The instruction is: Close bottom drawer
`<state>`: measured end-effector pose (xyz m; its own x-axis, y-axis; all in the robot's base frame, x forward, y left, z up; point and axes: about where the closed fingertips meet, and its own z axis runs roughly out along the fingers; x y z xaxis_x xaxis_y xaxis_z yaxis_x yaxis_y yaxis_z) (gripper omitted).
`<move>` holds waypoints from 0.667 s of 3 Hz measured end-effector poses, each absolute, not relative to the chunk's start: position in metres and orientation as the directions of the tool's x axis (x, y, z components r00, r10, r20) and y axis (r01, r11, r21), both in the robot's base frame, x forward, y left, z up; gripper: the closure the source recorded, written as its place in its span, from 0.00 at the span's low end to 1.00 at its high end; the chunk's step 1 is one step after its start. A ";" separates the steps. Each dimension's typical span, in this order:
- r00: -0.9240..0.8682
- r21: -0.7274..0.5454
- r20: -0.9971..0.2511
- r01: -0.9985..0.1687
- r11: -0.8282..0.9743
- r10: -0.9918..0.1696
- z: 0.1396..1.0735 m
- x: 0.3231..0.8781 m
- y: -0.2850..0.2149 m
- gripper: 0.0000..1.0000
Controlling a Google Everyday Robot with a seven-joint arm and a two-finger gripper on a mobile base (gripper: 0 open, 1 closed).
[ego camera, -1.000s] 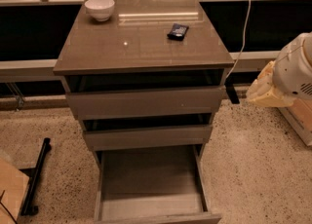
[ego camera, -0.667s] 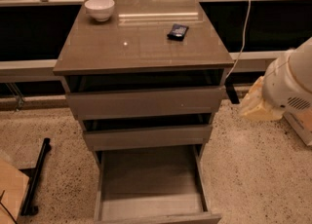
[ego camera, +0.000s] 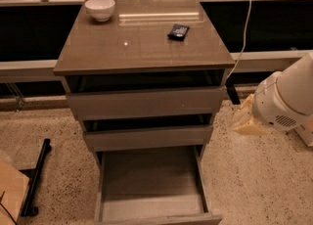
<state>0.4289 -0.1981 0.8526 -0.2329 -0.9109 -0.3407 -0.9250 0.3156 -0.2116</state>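
— Gripper hanging low, out to the right of the cabinet, apart from it. Wide or narrow?
— Can't tell from this angle. Bottom drawer sits pulled well out at floor level, grey box showing, under the two other fronts.

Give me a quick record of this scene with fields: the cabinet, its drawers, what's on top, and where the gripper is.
cabinet: grey-brown, three drawers
bottom drawer: pulled well out, grey inside showing, not yet closed
top drawer: in far further than the bottom one
middle drawer: likewise
on top: white bowl at the back left; small dark object right of centre
gripper: right of the cabinet, clear of it, above floor
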 end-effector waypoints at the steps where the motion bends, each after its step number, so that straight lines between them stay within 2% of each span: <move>1: -0.241 -0.177 -0.376 -0.929 0.325 -0.895 0.812 0.428 -0.190 1.00; 2: -0.234 -0.160 -0.429 -0.931 0.329 -0.872 0.767 0.431 -0.183 1.00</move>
